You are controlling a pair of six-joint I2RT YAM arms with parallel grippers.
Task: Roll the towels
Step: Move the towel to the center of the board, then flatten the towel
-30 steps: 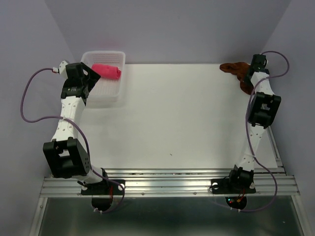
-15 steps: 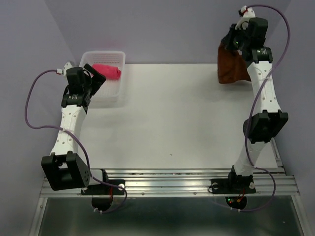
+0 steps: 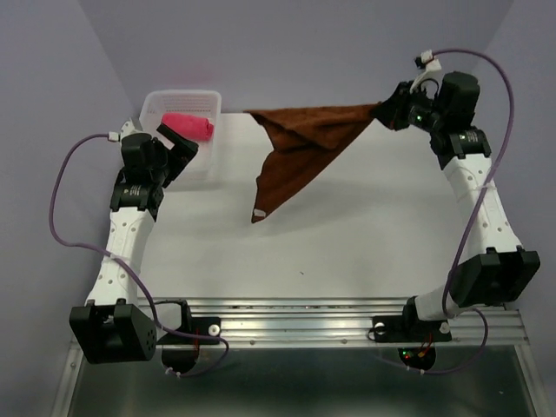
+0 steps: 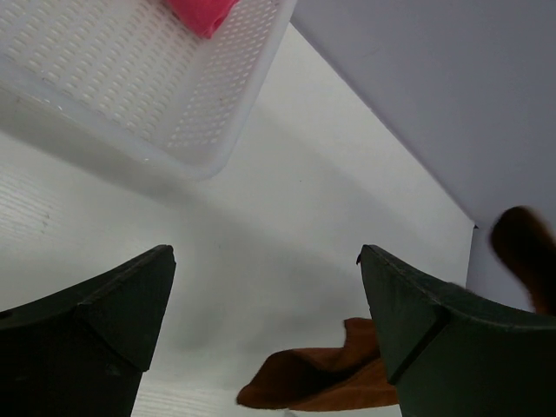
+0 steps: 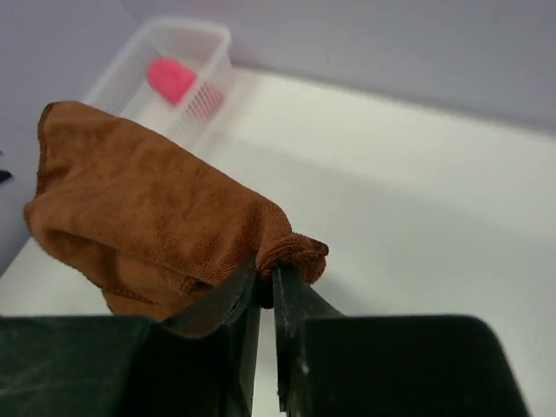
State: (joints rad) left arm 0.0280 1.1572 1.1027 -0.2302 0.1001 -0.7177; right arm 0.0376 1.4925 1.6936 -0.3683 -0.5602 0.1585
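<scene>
The rust brown towel (image 3: 300,148) hangs spread out in the air over the back of the table, its lower tip pointing down to the left. My right gripper (image 3: 382,111) is shut on the towel's right corner, and the right wrist view shows the corner of the brown towel (image 5: 148,200) bunched between the right gripper (image 5: 267,269) jaws. A rolled pink-red towel (image 3: 189,125) lies in the white basket (image 3: 182,169). My left gripper (image 3: 178,143) stands open and empty by the basket's near right side. Below the left gripper (image 4: 265,252), part of the brown towel (image 4: 321,378) shows.
The white perforated basket (image 4: 130,78) sits at the back left against the wall, with the pink towel (image 4: 201,10) at its far end. Purple walls close in the table at the back and both sides. A metal rail runs along the near edge.
The right arm has lifted the brown towel off the back right corner and swung it leftward, so it now flies open. The left arm has moved only a little beside the basket.
</scene>
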